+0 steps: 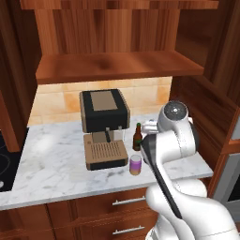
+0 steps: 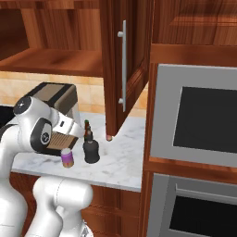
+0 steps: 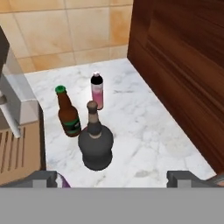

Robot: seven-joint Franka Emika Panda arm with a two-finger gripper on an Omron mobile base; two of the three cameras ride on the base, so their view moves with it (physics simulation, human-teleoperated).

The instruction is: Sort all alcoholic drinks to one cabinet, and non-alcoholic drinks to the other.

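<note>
My gripper [image 3: 113,178] is open with nothing between its wide-set fingertips [image 3: 41,178], and hovers above the marble counter [image 3: 144,131], looking down on the drinks. The squat dark grey bottle [image 3: 96,144] [image 2: 91,149] stands nearest, just ahead of the fingers. The brown beer bottle [image 3: 68,114] [image 1: 137,137] is behind it to the left. The pink bottle with a black shoulder [image 3: 97,92] stands farther back. The purple can [image 1: 135,164] [image 2: 67,158] sits near the counter's front edge. A wall cabinet stands open above, its shelf [image 1: 117,65] bare.
A brown and black coffee machine [image 1: 104,126] takes up the counter left of the drinks. An open cabinet door [image 2: 124,65] with a silver handle hangs over the counter's right end. A wooden side panel [image 3: 179,74] walls off the right, with built-in ovens [image 2: 203,120] beyond.
</note>
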